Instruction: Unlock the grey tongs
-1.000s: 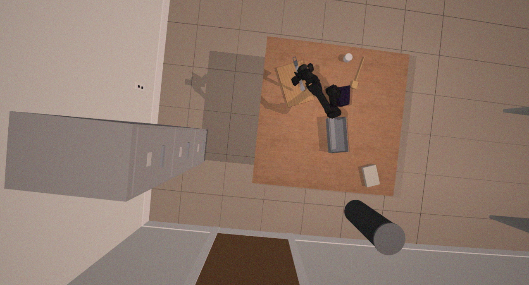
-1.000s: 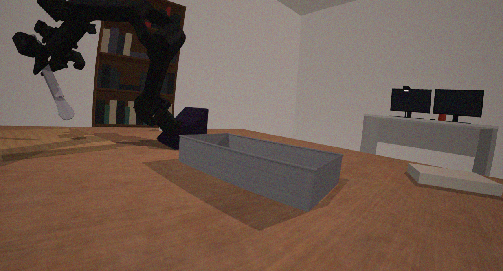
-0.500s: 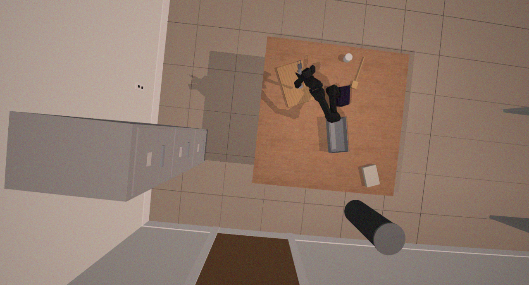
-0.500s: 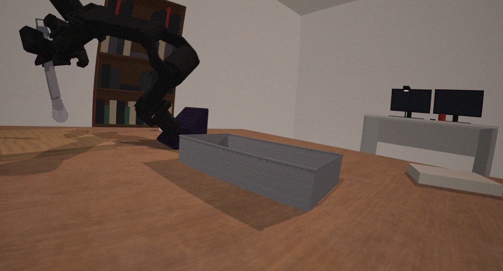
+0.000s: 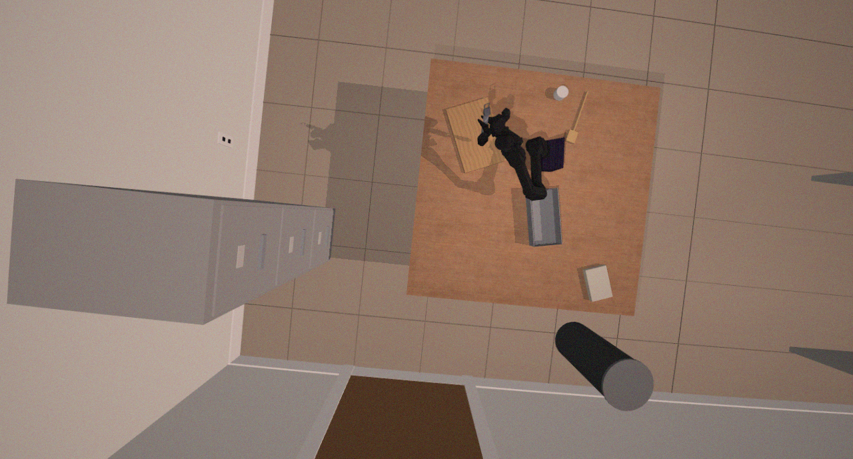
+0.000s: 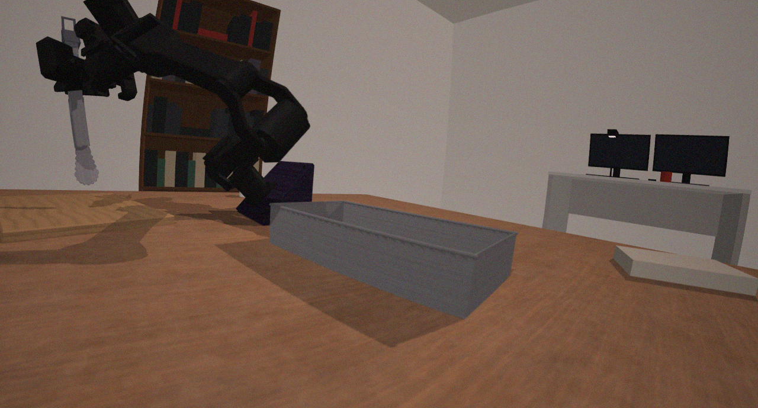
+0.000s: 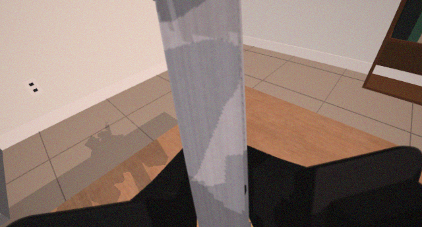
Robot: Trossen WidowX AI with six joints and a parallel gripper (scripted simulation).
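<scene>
The grey tongs (image 5: 486,110) (image 6: 79,120) (image 7: 211,88) hang nearly upright in the air, scalloped tips pointing down and the ring at the hinge end up. Their arms look close together; whether the lock is released cannot be told. My gripper (image 5: 484,126) (image 6: 73,83) (image 7: 208,148) is shut on the tongs' arms, roughly level, its fingers on both sides in the wrist view. The tongs are high above the wooden board (image 5: 471,156) (image 6: 31,219), not touching it. The grey roasting tin (image 5: 547,226) (image 6: 371,257) stands empty; my arm passes over its near end in the top view.
The dark arm base (image 5: 556,155) (image 6: 298,183) stands between board and tin. A white cup (image 5: 562,91) and a wooden spatula (image 5: 572,135) are on the table beyond the base. A pale block (image 5: 598,283) (image 6: 683,275) lies near the table's far corner from the board.
</scene>
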